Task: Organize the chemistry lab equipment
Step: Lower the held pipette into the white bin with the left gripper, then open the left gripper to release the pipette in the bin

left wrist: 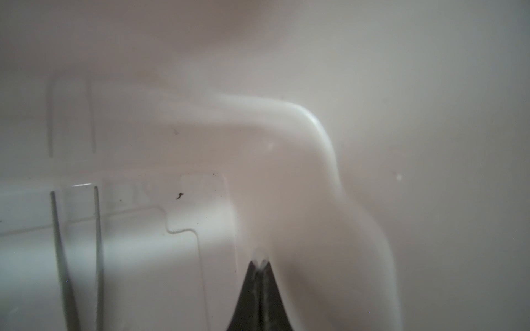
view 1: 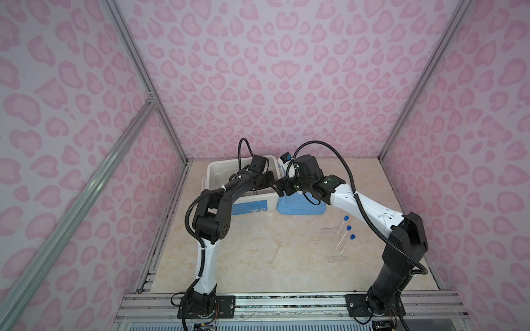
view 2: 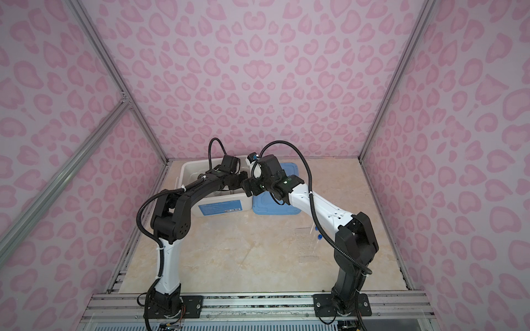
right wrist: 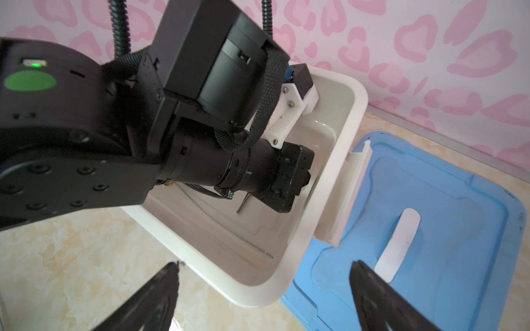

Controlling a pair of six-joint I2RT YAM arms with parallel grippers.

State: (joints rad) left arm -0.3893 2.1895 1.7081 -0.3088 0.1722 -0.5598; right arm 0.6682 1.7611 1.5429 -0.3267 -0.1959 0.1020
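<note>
White plastic fills the left wrist view, because the left gripper (left wrist: 259, 265) is down inside the white bin (right wrist: 258, 296) at the back of the bench (view 1: 258, 252), with its fingers (left wrist: 249, 298) pressed together and nothing visible between them. Just beside these fingers, but clear of them, two thin grey prongs lie on the bin floor. The focus is soft there, so they are probably the metal tweezers (left wrist: 97, 258). In the right wrist view a pointed metal tip shows under the left gripper, close below it and apart from it. The long thin rod (right wrist: 226, 227) lies flat on the bin floor, running from under the left arm (view 1: 206, 258) toward the bin's near corner. The right gripper (right wrist: 265, 263) hangs above that corner with its fingers (right wrist: 160, 295) spread wide and holding nothing. One finger is over the bench and the other over the blue lid (right wrist: 444, 229), which lies flat against the bin's side. The rod's end is inside the bin, between these fingers and below them, and touches neither. The three blue-capped tubes (view 1: 347, 233) are well away from both grippers. In both top views they lean in the clear rack (view 1: 332, 246) on the open bench under the right arm, with their caps pointing toward the back wall.
</note>
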